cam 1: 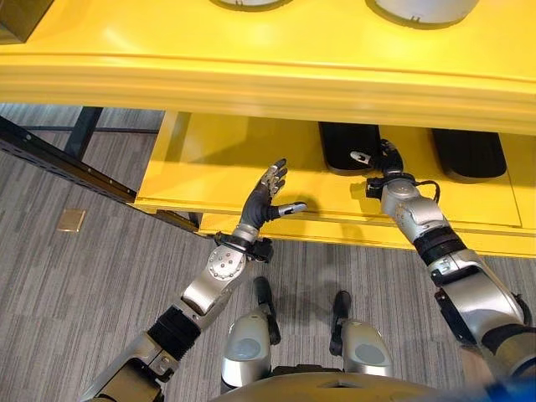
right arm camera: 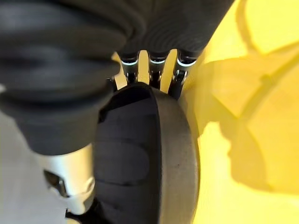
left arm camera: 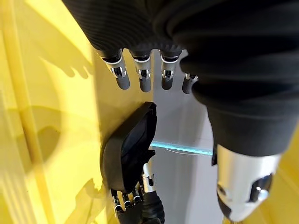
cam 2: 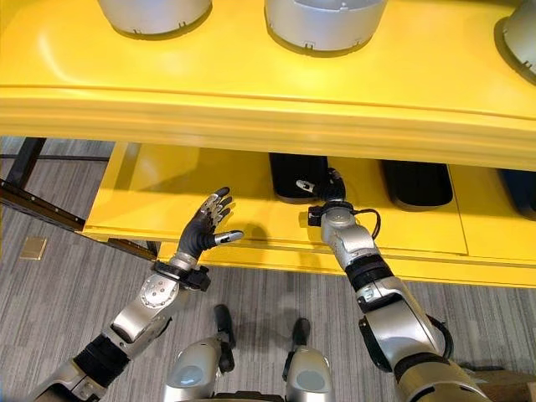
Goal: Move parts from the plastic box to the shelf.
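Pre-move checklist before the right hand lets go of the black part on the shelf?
1. Black curved plastic part on the lower yellow shelf: ok.
2. Right hand at the part, fingers at its right edge: ok.
3. Firm grip: cannot tell.
4. Left hand open, holding nothing, clear of the part: ok.
5. Second black part lies beside it with a gap: ok.
6. Upper yellow shelf edge is beyond both hands, retreat room: cannot tell.

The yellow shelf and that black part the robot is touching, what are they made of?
The yellow shelf looks like painted metal: smooth, glossy, showing reflections and shadows. The black part under the right hand looks like matte moulded plastic or rubber, rounded and dull; hard to tell which.
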